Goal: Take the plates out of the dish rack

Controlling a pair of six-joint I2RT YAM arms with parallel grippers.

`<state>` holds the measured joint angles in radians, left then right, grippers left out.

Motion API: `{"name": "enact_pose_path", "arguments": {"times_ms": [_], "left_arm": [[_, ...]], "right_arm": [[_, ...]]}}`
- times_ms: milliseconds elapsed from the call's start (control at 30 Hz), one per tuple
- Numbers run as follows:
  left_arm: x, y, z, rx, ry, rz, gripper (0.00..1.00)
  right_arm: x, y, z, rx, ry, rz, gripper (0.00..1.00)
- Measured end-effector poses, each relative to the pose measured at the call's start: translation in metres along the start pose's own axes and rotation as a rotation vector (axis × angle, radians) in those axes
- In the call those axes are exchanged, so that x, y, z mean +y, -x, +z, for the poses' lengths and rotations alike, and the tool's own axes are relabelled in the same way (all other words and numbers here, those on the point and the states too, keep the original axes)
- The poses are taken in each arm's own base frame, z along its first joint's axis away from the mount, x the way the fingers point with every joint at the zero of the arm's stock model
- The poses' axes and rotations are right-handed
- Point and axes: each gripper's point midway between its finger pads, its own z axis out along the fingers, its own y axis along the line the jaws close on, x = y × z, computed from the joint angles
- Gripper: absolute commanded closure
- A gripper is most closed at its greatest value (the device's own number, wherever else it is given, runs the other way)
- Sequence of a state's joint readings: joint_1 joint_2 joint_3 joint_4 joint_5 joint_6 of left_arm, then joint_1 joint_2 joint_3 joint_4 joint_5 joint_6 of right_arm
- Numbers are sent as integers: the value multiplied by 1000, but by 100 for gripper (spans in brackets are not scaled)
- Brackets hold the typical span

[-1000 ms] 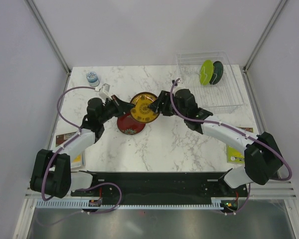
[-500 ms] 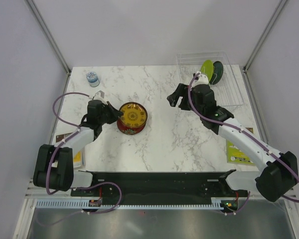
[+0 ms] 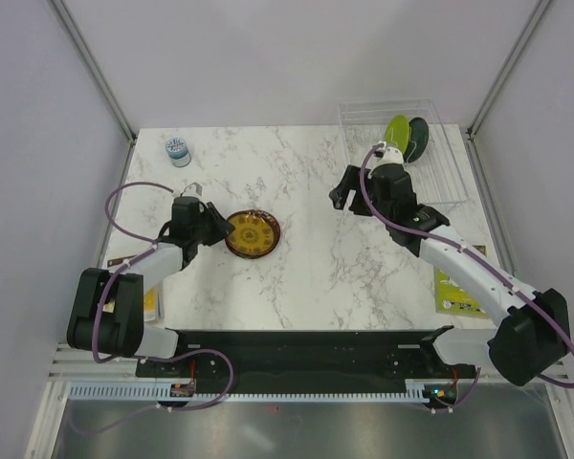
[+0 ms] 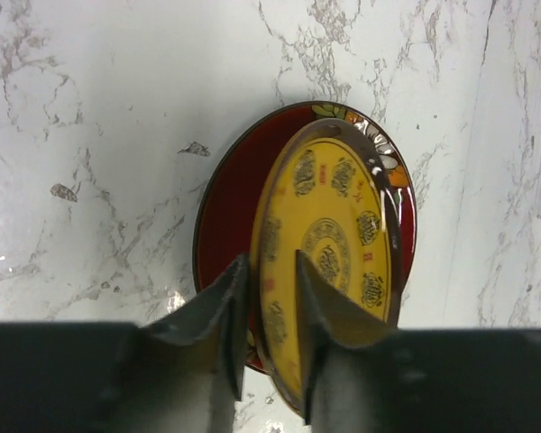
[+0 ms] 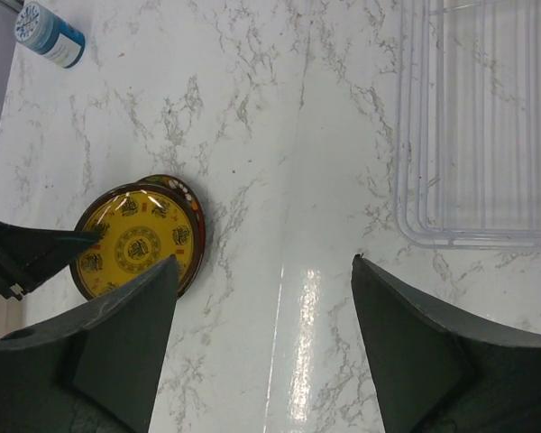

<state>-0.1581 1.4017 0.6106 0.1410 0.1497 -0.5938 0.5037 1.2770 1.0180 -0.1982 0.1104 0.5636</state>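
- The amber plate [image 3: 253, 233] lies face up at about 9 o'clock from the middle of the marble table [image 3: 316, 277]. It is stacked on the red plate [image 4: 218, 216], which shows around it only as a thin crescent of rim.
- The left gripper [image 3: 216, 228] sits at the 9 o'clock edge of that stack. In its wrist view the fingers [image 4: 230, 316] stand a narrow gap apart with the amber plate's near rim between them (whether they pinch it or merely flank it cannot be told).
- The right gripper [image 3: 343, 187] hangs over bare marble between 1 and 2 o'clock from the table's middle. Its jaws are spread wide and hold nothing.
- The dish rack [image 3: 438, 182] fills the 2 o'clock corner.
- Two plates stand on edge in the rack's far slots: the lime green plate [image 3: 395, 132] and, just beside it at 3 o'clock, the dark teal plate [image 3: 420, 136].
- A small blue-grey container [image 3: 178, 150] stands near the 11 o'clock corner, well apart from the stacked plates.
- A green-and-white card [image 3: 452, 295] lies at the table's 4 o'clock edge, beside the right arm.
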Motion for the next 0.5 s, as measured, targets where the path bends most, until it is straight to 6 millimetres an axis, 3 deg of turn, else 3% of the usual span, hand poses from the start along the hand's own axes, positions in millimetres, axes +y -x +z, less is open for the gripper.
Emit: {"name": "enact_pose_path", "arguments": {"times_ms": [133, 167, 233, 500], "left_arm": [[2, -2, 0, 7, 6, 12, 32], [3, -3, 0, 10, 9, 11, 19], [6, -4, -1, 15, 24, 13, 18], [31, -6, -12, 17, 169, 17, 16]], "right_arm": [[-13, 7, 4, 0, -56, -23, 13], [-17, 12, 5, -5, -77, -30, 13], [-24, 25, 7, -23, -117, -44, 12], [-68, 111, 18, -182, -380, -115, 7]]}}
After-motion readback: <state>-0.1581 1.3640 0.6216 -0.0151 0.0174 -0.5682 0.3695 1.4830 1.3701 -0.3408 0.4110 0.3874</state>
